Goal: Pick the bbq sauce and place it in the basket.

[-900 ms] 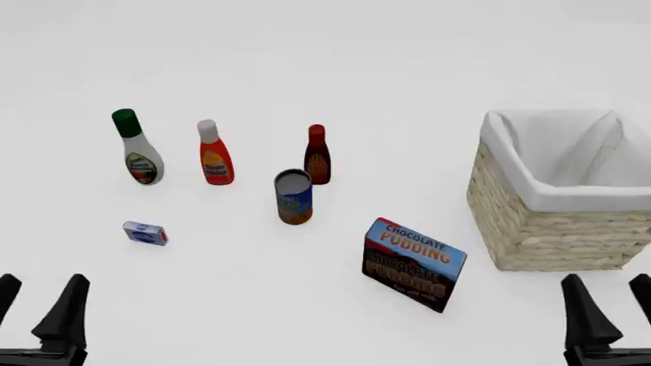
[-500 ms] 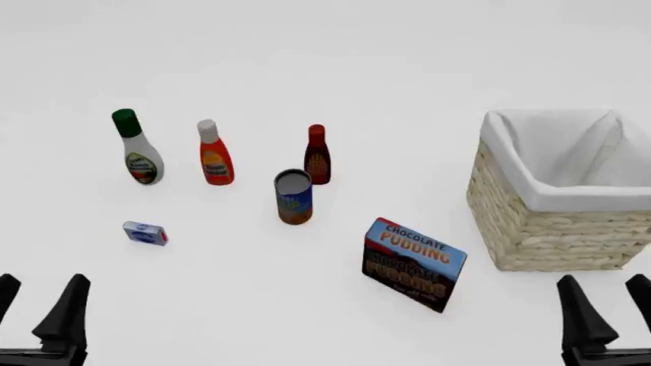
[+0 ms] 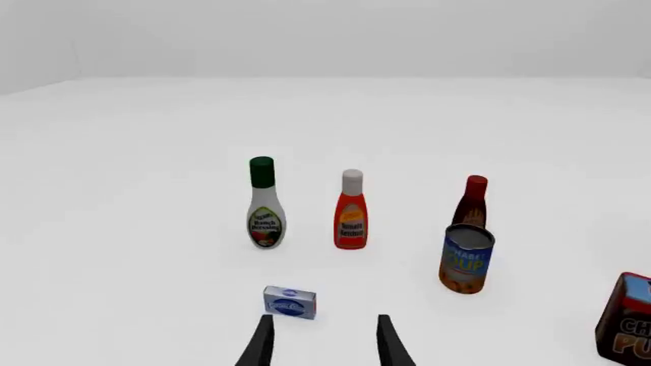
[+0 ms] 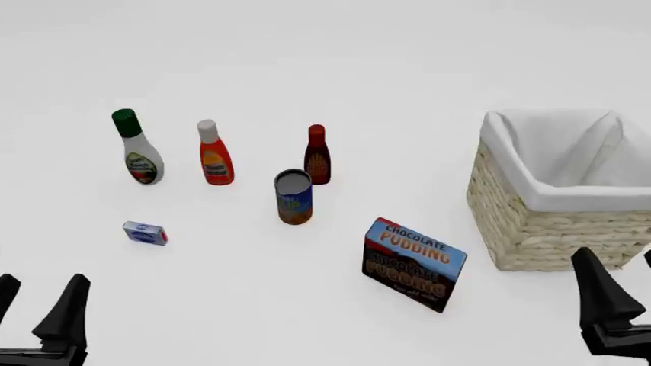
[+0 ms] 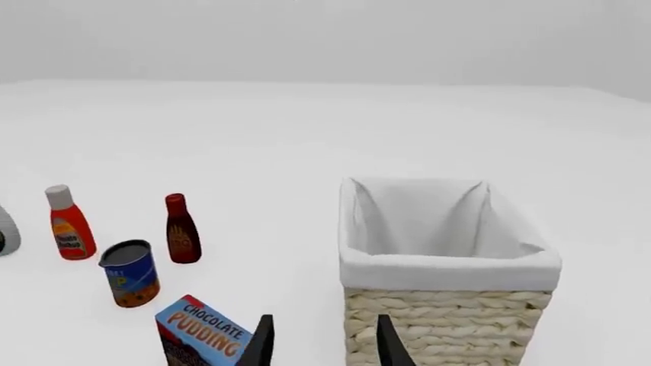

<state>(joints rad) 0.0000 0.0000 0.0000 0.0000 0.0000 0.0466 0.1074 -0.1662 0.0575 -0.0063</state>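
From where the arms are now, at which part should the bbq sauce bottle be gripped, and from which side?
Probably at the wide lower body of the bbq sauce, below its narrow neck. It stands upright, so the fingers can close across it horizontally. The can stands just in front and to its left, so coming from the right front, with the right gripper, looks clearer.

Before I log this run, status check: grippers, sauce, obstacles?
Left gripper and right gripper open, empty. Bbq sauce upright, untouched, outside the basket. Can stands just in front of it.
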